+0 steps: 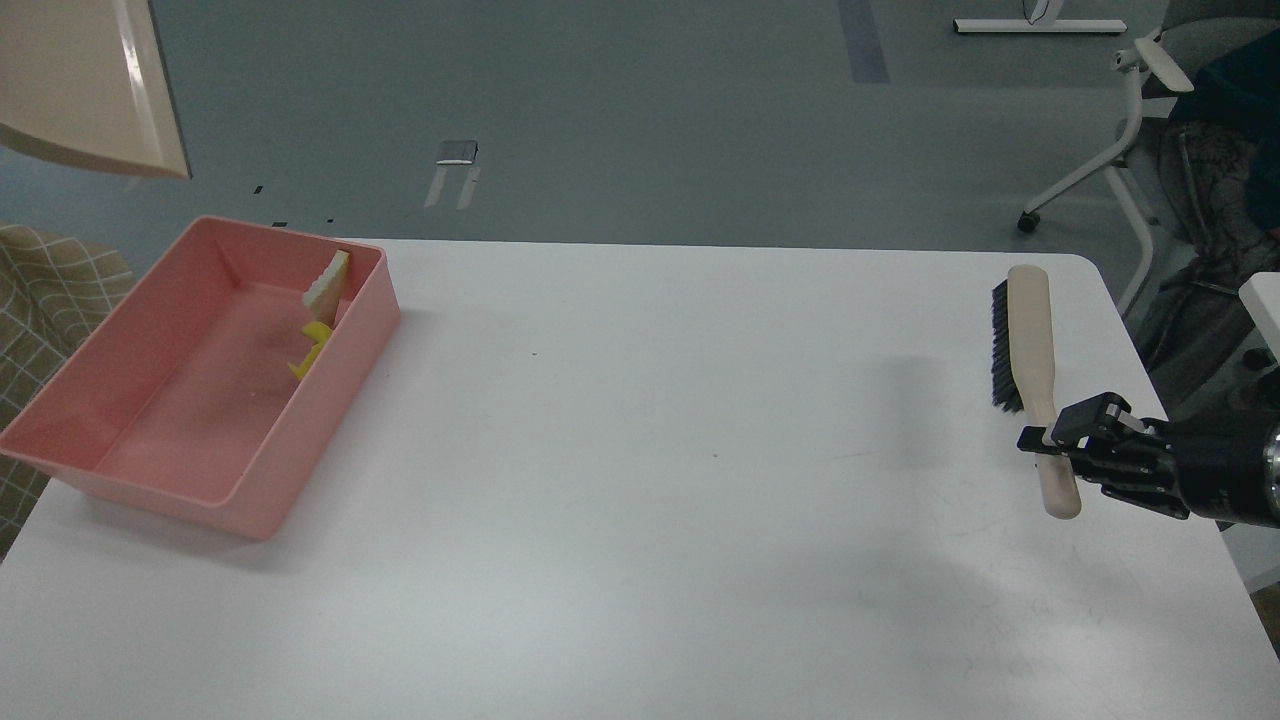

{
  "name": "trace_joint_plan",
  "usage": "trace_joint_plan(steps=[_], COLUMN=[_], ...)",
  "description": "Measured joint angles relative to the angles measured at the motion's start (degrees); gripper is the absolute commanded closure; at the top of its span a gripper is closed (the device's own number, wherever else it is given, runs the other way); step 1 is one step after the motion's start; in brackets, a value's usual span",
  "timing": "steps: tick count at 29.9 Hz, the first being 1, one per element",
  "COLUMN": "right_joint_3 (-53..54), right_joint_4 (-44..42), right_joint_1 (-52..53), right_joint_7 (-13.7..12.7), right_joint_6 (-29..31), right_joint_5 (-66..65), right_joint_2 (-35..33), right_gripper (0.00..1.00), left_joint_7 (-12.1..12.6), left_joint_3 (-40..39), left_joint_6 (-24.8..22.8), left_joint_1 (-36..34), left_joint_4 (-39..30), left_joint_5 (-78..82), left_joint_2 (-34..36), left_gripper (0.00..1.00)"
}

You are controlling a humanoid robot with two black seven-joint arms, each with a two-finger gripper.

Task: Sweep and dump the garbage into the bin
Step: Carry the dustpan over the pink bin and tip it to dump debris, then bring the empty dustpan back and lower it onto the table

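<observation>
The pink bin (120,470) sits at the table's left edge. Inside it, against the right wall, lie the yellow foam scrap (312,350) and the pale crusty triangle of bread. The beige dustpan (85,85) hangs tilted high at the top left, above the bin; it looks empty. My left gripper is out of view beyond the left edge. My right gripper (1050,440) at the right edge is shut on the handle of a beige brush (1030,340) with black bristles, held above the table.
A white table (640,520) fills the view. A checked cloth (50,290) shows left of the bin. An office chair (1180,150) stands beyond the table's far right corner.
</observation>
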Motion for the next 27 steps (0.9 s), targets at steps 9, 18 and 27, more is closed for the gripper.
trace_joint_plan(steps=[9, 18, 27], right_joint_3=[0.09, -0.4, -0.46], right_joint_4=[-0.57, -0.81, -0.78], right_joint_1=[0.01, -0.63, -2.44], right_joint_7=[0.0, 0.0, 0.0], right_joint_6=[0.0, 0.0, 0.0], right_joint_5=[-1.91, -8.39, -12.49], right_joint_2=[-0.88, -0.3, 1.39], right_gripper=[1.0, 1.0, 1.0], left_joint_7=[3.97, 9.25, 9.35], left_joint_3=[0.4, 2.38, 10.03], left_joint_6=[-5.44, -2.7, 6.1], left_joint_1=[-12.59, -10.93, -2.82], left_joint_4=[-0.51, -0.71, -8.59], left_joint_5=[-1.31, -0.99, -0.76], left_joint_2=[-18.6, -35.41, -40.05], left_gripper=[1.0, 1.0, 1.0])
